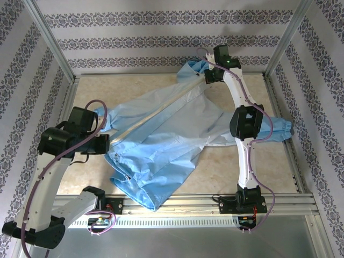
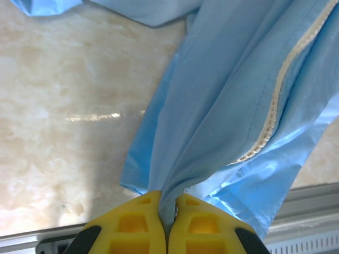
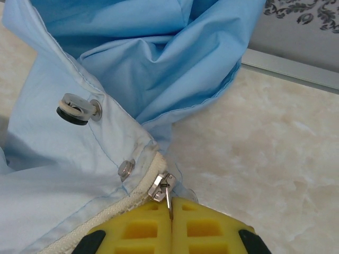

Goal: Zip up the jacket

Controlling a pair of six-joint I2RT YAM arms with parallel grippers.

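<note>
Spread slantwise over the middle of the table [image 1: 242,172]: a light-blue jacket [image 1: 172,134], with the hood [image 1: 191,70] at the far edge right of centre and the hem bunched at the near edge, left of centre. One sleeve [image 1: 274,129] out flat to the right edge, under the right arm. Down the front, a pale zipper strip [image 1: 156,115], from the hood end toward the left edge.

At the collar, seen from the right wrist: the jacket [image 3: 132,53] in loose folds on the table [image 3: 265,143], with a snap button [image 3: 74,108] beside the strip [image 3: 122,206] and a clear cord toggle further off. At the very top of the strip, a metal slider [image 3: 161,186], with its zipper pull [image 3: 169,203] hanging straight down into the right gripper [image 3: 170,209]. Yellow pads pressed together, pinching that zipper pull. From above, the right gripper [image 1: 207,78] low at the hood.

At the other end, near the left edge: the left gripper [image 1: 105,142] beside an elastic cuff [image 1: 102,123]. From the left wrist, yellow pads of the left gripper [image 2: 167,203] squeezed tight on a gathered tuck of the jacket [image 2: 228,106], just beside the lower end of the strip [image 2: 273,116]. Fabric drawn in taut creases up from the pinch, over the table [image 2: 69,106].
</note>
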